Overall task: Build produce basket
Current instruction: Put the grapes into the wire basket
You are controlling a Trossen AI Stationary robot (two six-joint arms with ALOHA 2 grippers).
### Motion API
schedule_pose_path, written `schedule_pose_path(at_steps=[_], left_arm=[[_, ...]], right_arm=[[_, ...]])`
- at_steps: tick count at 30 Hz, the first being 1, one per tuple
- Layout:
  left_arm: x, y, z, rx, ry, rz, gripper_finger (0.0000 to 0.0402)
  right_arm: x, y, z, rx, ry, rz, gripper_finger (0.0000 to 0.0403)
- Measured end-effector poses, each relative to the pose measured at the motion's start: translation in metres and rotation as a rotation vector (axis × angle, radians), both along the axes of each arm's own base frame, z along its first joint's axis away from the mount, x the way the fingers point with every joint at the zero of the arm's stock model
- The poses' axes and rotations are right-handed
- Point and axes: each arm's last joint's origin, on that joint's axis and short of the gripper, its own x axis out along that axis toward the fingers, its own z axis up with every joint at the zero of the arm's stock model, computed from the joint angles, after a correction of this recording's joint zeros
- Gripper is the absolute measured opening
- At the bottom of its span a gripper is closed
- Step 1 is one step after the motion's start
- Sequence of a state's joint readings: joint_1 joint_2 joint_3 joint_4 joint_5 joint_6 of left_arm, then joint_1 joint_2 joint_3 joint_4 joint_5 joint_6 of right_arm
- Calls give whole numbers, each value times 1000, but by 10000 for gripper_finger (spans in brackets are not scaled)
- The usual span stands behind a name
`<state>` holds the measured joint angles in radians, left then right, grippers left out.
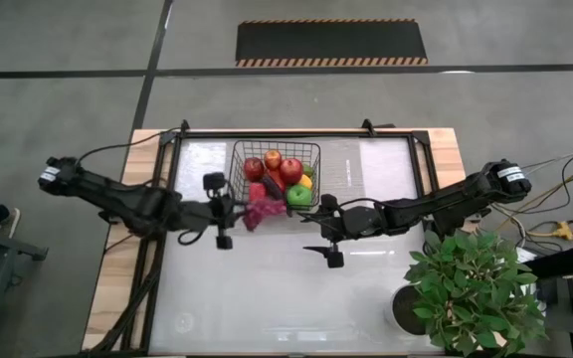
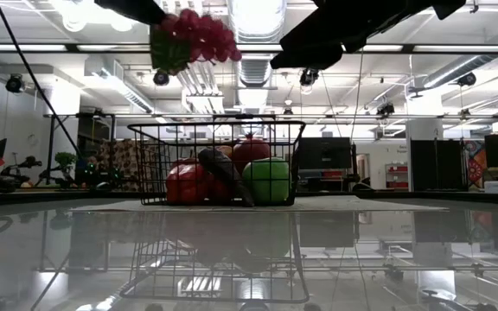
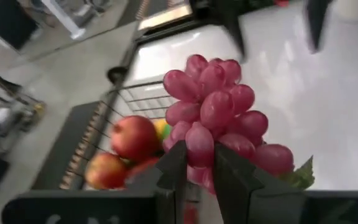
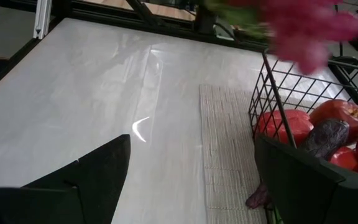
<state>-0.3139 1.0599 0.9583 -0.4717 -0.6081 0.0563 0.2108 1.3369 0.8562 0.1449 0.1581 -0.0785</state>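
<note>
The black wire basket (image 1: 241, 151) stands on a mat at the middle of the table's back edge and holds red apples (image 1: 273, 159), a green apple (image 1: 298, 195) and a dark eggplant (image 2: 225, 175). A bunch of purple grapes (image 1: 260, 212) with a green leaf hangs high over the basket's near left corner, and my left gripper (image 3: 199, 169) is shut on it. In the low view the grapes (image 2: 195, 36) sit well above the rim. My right gripper (image 1: 326, 231) waits open just near-right of the basket, nothing between its fingers (image 4: 92, 177). My left gripper pinches a grape at one end of the bunch (image 3: 199, 146) between its two fingers. The fingers (image 3: 174, 167) reach in from the table's left, slanting a little downward. The bunch sticks out beyond the fingertips, lifted clear of the basket and the table.
A woven mat (image 4: 225, 143) lies under the basket, with the eggplant's purple end by the basket's wall. A leafy potted plant (image 1: 471, 288) stands at the near right corner. A black frame (image 1: 421, 159) borders the white table top.
</note>
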Motion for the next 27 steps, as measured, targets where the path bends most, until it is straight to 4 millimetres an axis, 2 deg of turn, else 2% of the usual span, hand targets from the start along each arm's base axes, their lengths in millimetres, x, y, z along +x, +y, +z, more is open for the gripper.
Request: schedule_pose_path(at_steps=[4, 8, 14, 20, 27], left_arm=[[6, 21, -1, 83, 37, 56, 50], [16, 46, -9, 76, 84, 117, 50], [31, 74, -35, 56, 211, 206, 50], [38, 84, -54, 52, 337, 245, 50], [40, 85, -62, 29, 371, 267, 50]], right_arm=[[-1, 0, -2, -2, 19, -1, 325], [-1, 0, -3, 6, 35, -6, 325], [-2, 0, -3, 5, 36, -6, 325], [-2, 0, -3, 6, 37, -7, 325], [-2, 0, -3, 5, 37, -6, 325]])
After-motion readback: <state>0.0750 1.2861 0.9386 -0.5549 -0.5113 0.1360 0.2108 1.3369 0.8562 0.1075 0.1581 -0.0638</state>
